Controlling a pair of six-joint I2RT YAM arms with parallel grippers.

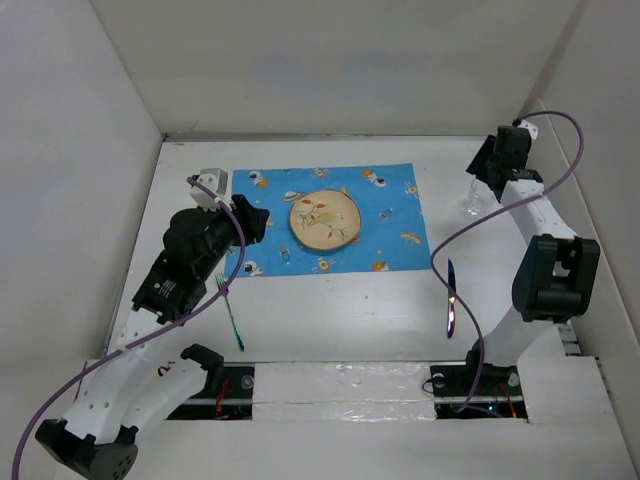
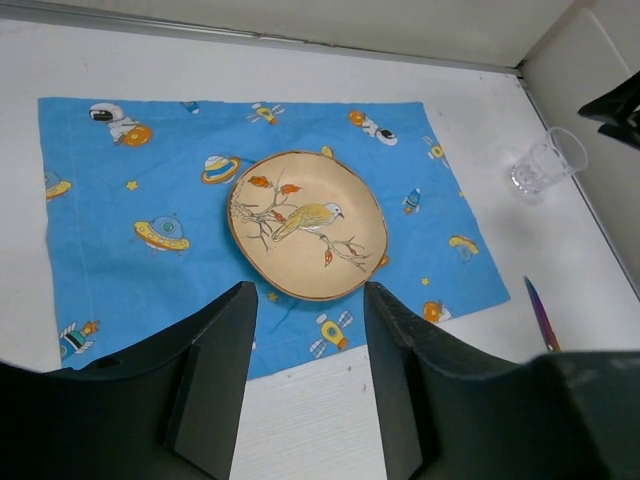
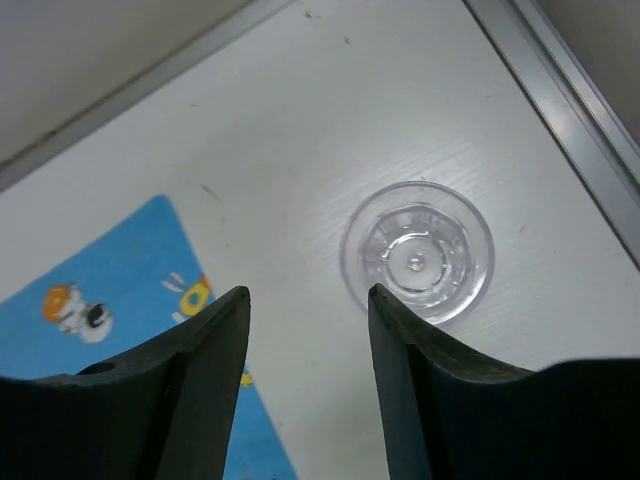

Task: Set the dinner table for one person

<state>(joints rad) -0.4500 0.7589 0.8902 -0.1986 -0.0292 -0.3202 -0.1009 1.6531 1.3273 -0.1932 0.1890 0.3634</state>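
Observation:
A tan plate with a bird picture (image 1: pixel 324 220) lies on the blue astronaut-print mat (image 1: pixel 390 225) on the white dinner table (image 1: pixel 340 310); it also shows in the left wrist view (image 2: pixel 306 224). A clear glass (image 1: pixel 474 203) stands upright right of the mat, also in the right wrist view (image 3: pixel 417 251). A fork (image 1: pixel 231 310) lies front left, a knife (image 1: pixel 452 298) front right. My left gripper (image 2: pixel 310 295) is open and empty above the mat's near edge. My right gripper (image 3: pixel 308 300) is open and empty above the table, just left of the glass.
White wall panels (image 1: pixel 110 110) enclose the table on the left, back and right. A metal rail (image 3: pixel 560 90) runs along the right wall beside the glass. The knife tip (image 2: pixel 541 315) shows right of the mat in the left wrist view.

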